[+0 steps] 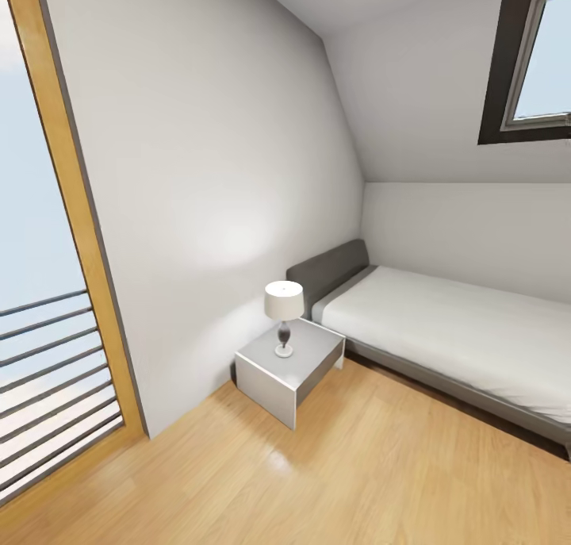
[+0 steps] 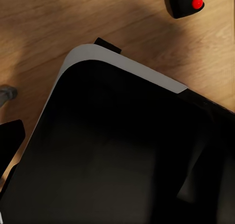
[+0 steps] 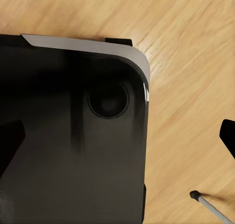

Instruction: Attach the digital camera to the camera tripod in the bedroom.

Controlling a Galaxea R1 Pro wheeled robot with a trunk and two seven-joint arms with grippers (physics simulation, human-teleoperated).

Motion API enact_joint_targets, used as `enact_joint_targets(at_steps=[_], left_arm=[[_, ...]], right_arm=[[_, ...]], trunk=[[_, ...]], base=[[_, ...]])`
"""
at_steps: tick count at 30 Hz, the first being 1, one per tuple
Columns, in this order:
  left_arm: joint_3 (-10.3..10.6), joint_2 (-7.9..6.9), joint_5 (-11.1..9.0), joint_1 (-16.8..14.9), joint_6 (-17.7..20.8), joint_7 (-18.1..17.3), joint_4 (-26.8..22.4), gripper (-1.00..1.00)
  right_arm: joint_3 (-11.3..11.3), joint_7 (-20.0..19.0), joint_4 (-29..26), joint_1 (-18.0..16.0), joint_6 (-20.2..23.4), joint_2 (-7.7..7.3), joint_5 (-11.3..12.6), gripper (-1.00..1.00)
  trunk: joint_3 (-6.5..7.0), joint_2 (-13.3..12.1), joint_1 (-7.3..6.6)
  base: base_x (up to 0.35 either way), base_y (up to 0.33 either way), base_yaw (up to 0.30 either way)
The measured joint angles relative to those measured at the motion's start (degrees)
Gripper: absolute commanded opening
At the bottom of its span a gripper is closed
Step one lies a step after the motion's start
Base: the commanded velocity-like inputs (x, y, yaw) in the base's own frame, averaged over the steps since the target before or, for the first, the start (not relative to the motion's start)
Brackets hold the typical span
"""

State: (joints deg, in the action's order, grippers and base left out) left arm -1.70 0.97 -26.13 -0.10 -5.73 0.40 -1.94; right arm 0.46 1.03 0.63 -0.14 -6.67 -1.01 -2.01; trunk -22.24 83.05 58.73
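Note:
In the left wrist view a small black object with a red button, the digital camera (image 2: 182, 3), lies on the light wood floor just past my black base (image 2: 122, 150). The right wrist view shows a thin silver leg with a black foot (image 3: 209, 206) on the floor, apparently part of the camera tripod; the rest of the tripod is out of view. A dark shape (image 2: 10, 141) at the edge of the left wrist view and another (image 3: 228, 136) in the right wrist view may be fingers. Whether either gripper is open or shut is unclear.
The head view faces a bedroom corner: a grey-headboard bed (image 1: 444, 331) on the right, a white nightstand (image 1: 289, 366) with a lamp (image 1: 284, 311), and a wood-framed balcony door (image 1: 55, 291) on the left. Wood floor (image 1: 317, 481) stretches in front. A blurred grey object (image 2: 5, 93) lies by my base.

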Motion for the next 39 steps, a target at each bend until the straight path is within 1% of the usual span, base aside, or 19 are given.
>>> enact_joint_targets(at_steps=[29,39], left_arm=[[0.0,-0.01,0.0,0.0,0.0,0.0,0.0,1.0],[0.0,-0.02,0.0,0.0,0.0,0.0,0.0,1.0]], right_arm=[[0.0,0.0,0.0,0.0,-0.1,-0.04,0.0,1.0],[0.0,0.0,0.0,0.0,0.0,-0.1,0.0,1.0]], trunk=[[0.0,0.0,0.0],[0.0,0.0,0.0]], base=[[0.0,0.0,-0.223],[0.0,0.0,-0.057]])
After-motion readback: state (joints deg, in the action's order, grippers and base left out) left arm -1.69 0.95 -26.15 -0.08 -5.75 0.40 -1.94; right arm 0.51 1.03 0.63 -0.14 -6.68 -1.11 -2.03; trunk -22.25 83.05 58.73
